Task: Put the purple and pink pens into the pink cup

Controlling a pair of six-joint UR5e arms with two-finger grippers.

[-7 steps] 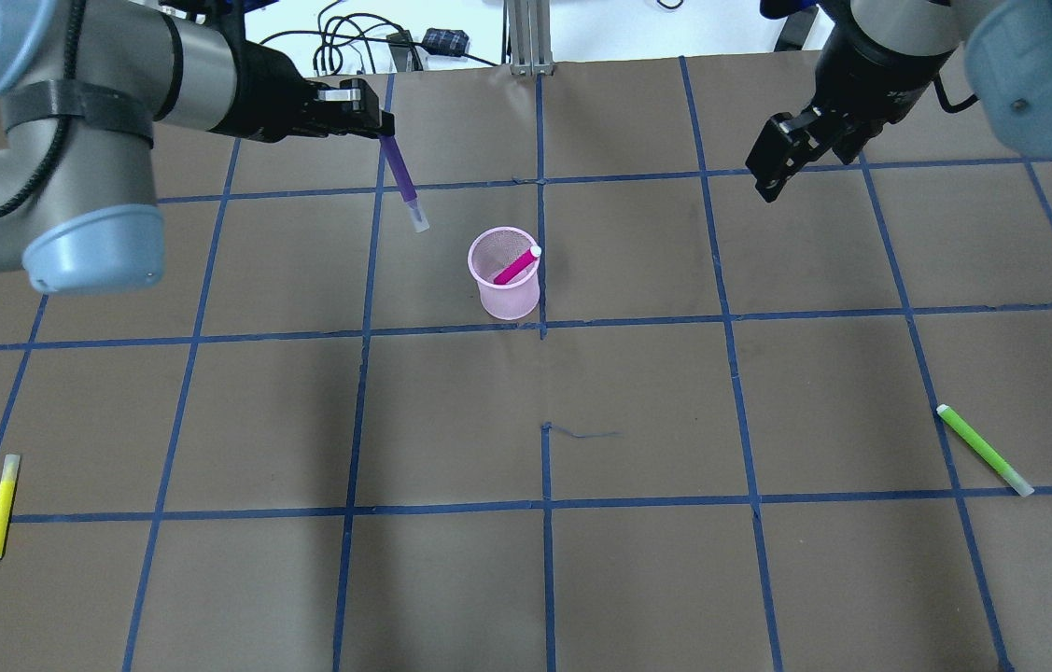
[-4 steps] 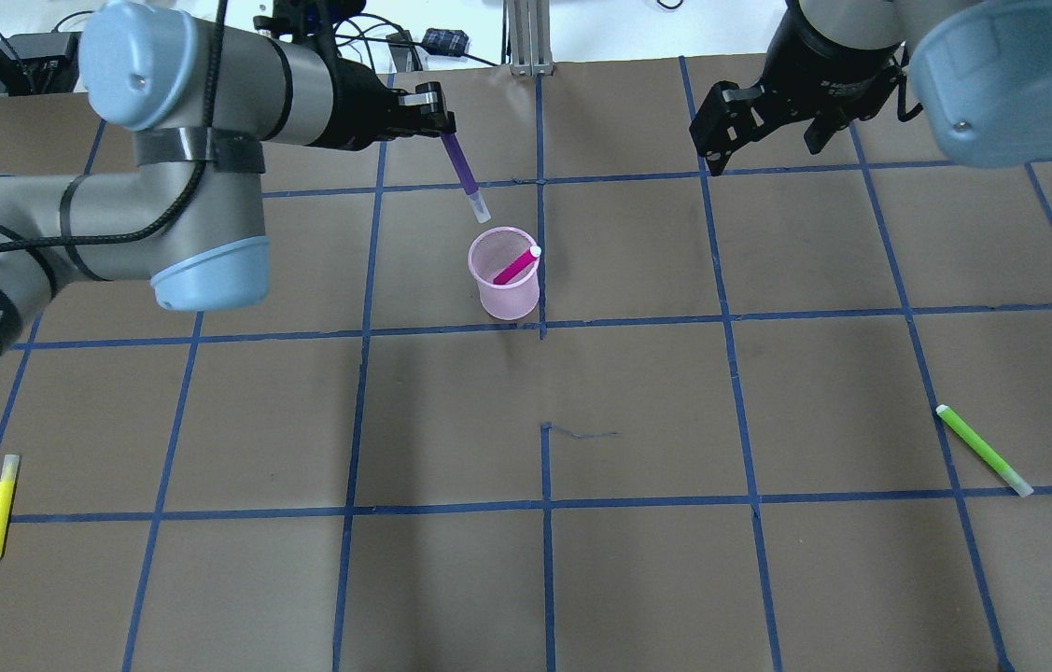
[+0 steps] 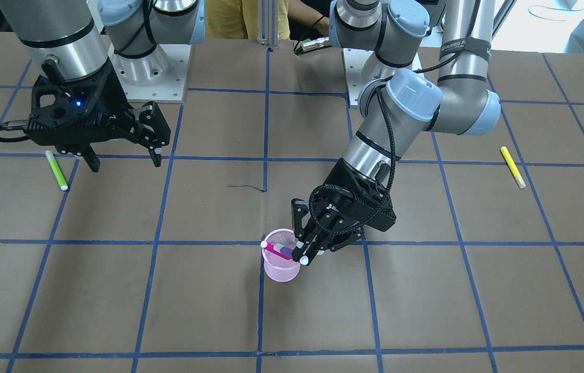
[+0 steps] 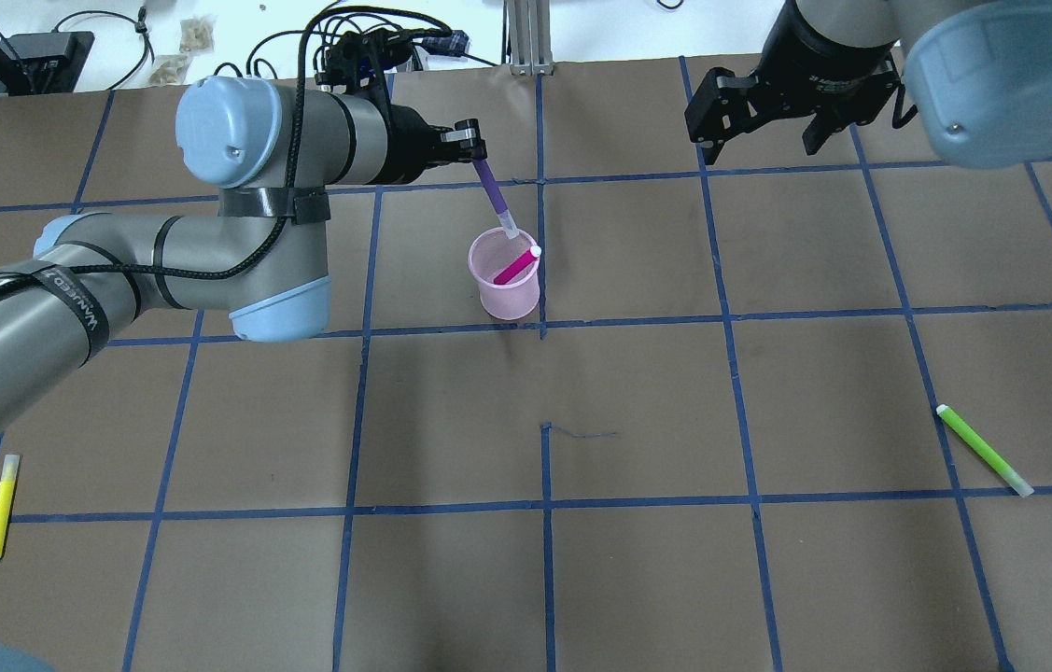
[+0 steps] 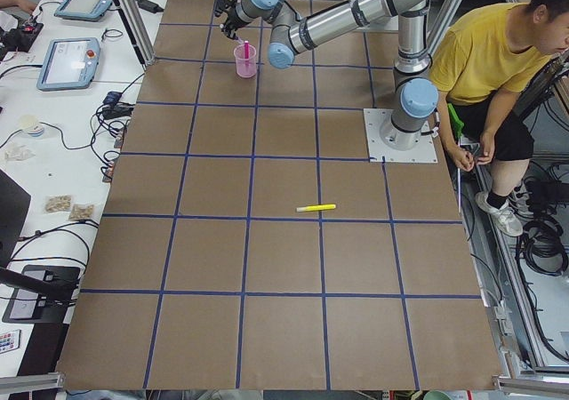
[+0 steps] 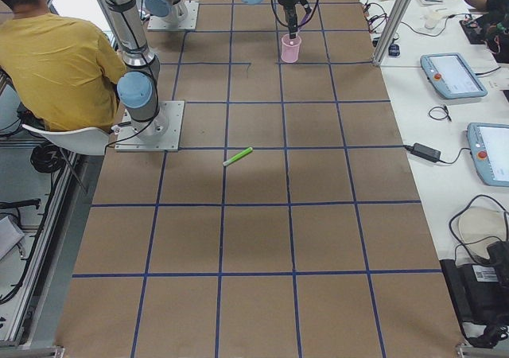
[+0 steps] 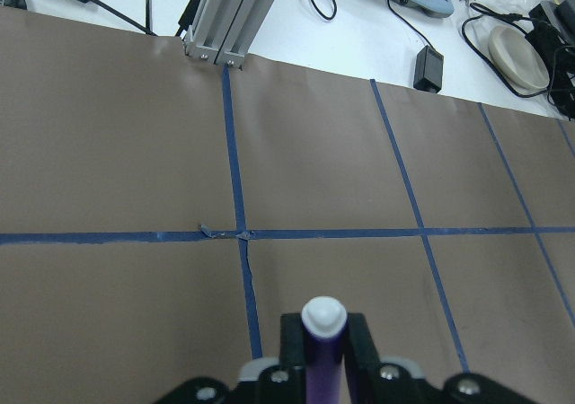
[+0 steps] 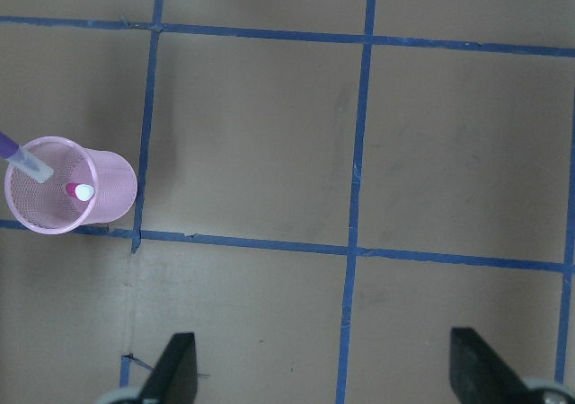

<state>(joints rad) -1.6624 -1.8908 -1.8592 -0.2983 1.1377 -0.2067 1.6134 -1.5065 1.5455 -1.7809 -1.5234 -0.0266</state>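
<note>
Left claw [image 4: 477,154] clamps purple pen [image 4: 495,194], tip over pink cup [image 4: 507,299]; right claw [image 3: 126,165] hangs spread apart.

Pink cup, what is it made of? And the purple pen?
The pink cup looks like fine mesh, probably painted metal wire: tiny grid holes show through its wall. The purple pen seems smooth plastic, with a see-through cap.

black strap [image 4: 77,308] on left arm [image 4: 208,252]: lettering, roughly "waneed"; rest unreadable.
</note>
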